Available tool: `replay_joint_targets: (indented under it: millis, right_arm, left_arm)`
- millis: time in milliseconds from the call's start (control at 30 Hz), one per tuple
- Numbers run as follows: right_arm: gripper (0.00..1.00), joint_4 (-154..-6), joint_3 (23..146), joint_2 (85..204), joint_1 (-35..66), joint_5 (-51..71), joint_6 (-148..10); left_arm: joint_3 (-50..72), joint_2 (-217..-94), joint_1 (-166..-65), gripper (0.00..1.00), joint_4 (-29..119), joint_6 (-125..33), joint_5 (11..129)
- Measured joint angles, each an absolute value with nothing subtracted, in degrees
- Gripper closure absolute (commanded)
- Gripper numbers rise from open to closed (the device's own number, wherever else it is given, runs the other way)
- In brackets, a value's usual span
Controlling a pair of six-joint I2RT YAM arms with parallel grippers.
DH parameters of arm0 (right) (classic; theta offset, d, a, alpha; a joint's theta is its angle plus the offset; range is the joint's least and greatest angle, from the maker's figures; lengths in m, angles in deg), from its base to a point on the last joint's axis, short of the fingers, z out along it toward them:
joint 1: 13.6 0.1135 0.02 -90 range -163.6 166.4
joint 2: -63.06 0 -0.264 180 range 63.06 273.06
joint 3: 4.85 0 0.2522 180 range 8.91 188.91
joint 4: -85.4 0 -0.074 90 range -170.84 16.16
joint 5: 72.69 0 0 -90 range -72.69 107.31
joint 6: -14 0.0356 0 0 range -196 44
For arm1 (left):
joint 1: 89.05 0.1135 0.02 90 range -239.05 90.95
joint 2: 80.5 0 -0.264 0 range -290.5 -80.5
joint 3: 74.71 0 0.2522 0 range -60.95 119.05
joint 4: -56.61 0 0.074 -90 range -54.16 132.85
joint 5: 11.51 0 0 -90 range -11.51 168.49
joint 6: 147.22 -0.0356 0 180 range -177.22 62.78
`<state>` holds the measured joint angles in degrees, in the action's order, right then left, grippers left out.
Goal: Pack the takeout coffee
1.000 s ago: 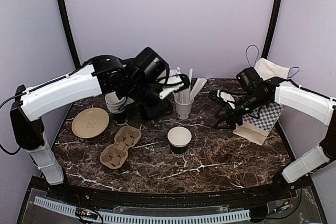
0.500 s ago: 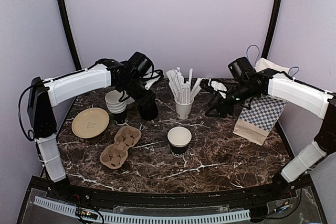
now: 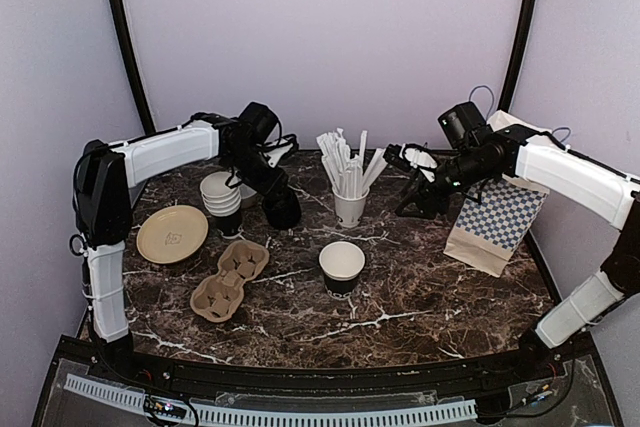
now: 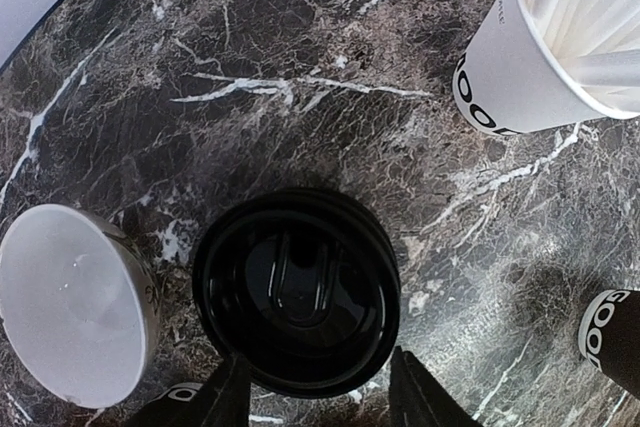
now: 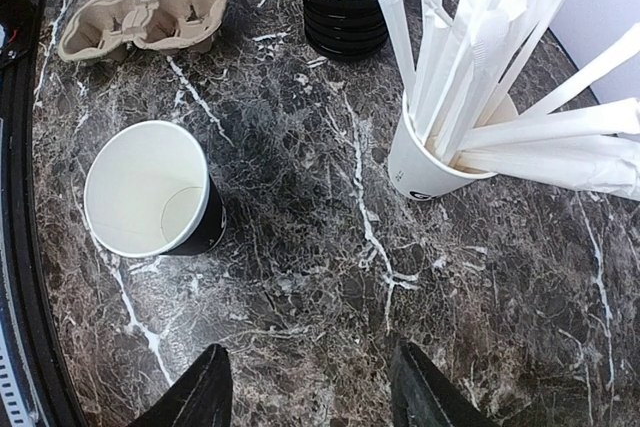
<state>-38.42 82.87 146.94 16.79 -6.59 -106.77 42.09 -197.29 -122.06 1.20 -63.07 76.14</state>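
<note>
Lone black paper takeout coffee cup with a white inside (image 3: 341, 266): upright and open-topped near the middle of the dark marble counter (image 3: 440, 287), well apart from both arms. Just left of it, a tan pulp cup carrier (image 3: 230, 279); farther left, a round tan paper plate (image 3: 172, 233). Beyond the cup, a white paper cup full of wrapped straws (image 3: 350, 209). Left of that, a stack of black plastic lids (image 3: 283, 211), beside a stack of lidless black cups with white insides (image 3: 220, 195). Left end effector (image 4: 318, 357) right above the lid stack, fingers spread, holding nothing. Right end effector (image 5: 308, 352) over the counter to the right of the straw cup, likewise spread and empty. At the far right, a pale paper bag with a checked panel (image 3: 497, 222).
</note>
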Motion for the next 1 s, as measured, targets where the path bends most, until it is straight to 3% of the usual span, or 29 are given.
replay_joint_targets:
  millis: [300, 667, 1000]
  right_arm:
    - [0.46, -38.3, 82.8, 146.9, 16.8, -6.6, -106.8]
    - [0.46, -38.3, 81.4, 146.9, 16.8, -7.1, -106.8]
    - [0.46, -38.4, 80.8, 146.9, 16.8, -7.3, -106.8]
  left_arm:
    - [42.3, -199.0, -122.1, 0.51, 2.1, -64.1, 73.9]
    - [45.2, -202.4, -122.1, 0.6, 2.5, -65.2, 73.4]
    - [46.8, -204.3, -122.1, 0.56, 2.4, -65.3, 71.1]
